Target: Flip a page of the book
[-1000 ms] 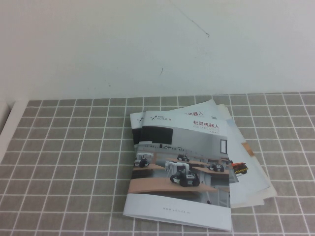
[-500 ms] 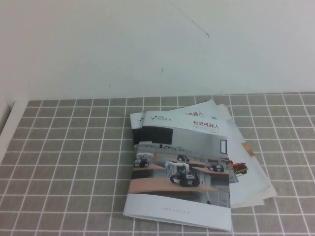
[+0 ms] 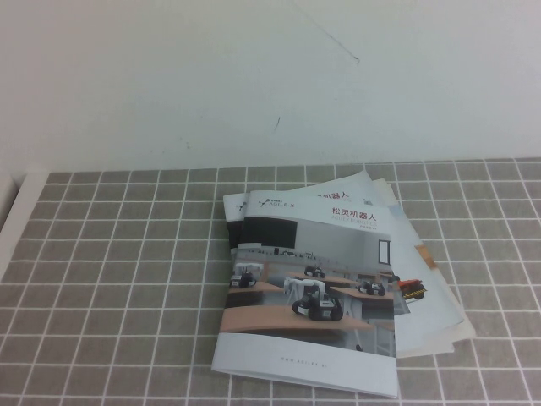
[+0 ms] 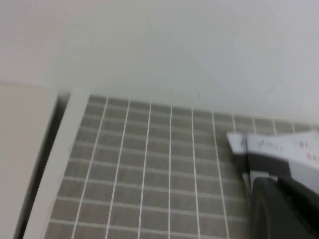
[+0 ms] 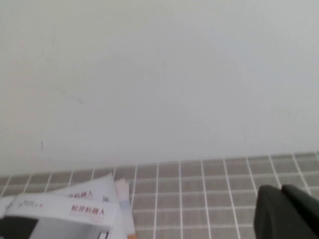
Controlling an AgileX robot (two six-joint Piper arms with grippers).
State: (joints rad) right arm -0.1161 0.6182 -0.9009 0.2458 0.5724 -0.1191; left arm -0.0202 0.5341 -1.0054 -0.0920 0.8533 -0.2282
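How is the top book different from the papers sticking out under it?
The book lies on top, cover fully showing a robot-lab photo. The other brochures lie underneath, fanned out to the right, showing only edges. Both lie flat on the tiled table. Neither the left gripper nor the right gripper is near them.

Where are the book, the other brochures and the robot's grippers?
book (image 3: 308, 292): high view, cover photo.
other brochures (image 3: 431, 313): high view, white sheet sticking out.
left gripper (image 4: 286, 209): left wrist view, dark finger.
right gripper (image 5: 289, 211): right wrist view, dark finger.

wall (image 3: 169, 76): plain white (scuffed) | tabletop (image 3: 110, 288): grey tile grid
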